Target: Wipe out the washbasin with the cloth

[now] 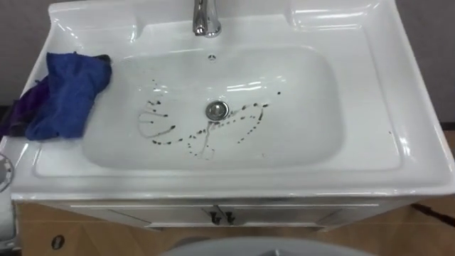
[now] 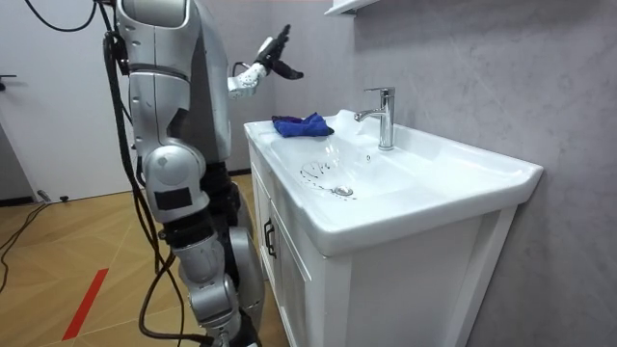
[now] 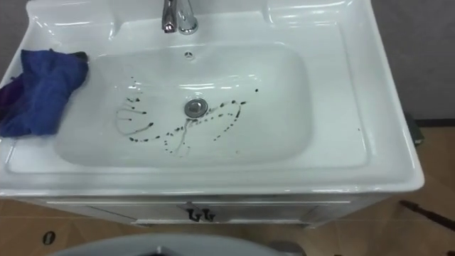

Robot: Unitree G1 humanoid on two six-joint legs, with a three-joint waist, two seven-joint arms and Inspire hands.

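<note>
The white basin (image 1: 306,153) lies below me, with dark dotted streaks (image 1: 206,131) smeared around its metal drain (image 1: 217,109). A crumpled blue cloth (image 1: 64,92) rests on the left rim, partly hanging over the outer edge. In the room view the robot stands upright at the front of the basin (image 2: 405,207). Its left hand (image 2: 262,66) is raised at chest height, above and to the room view's left of the cloth (image 2: 301,124). The fingers are stretched out and hold nothing.
A chrome tap (image 1: 206,20) stands at the back middle of the basin. A white cabinet (image 2: 289,280) with dark door handles (image 1: 222,215) carries the basin. A grey wall runs behind, and wooden floor (image 2: 58,260) lies around the robot.
</note>
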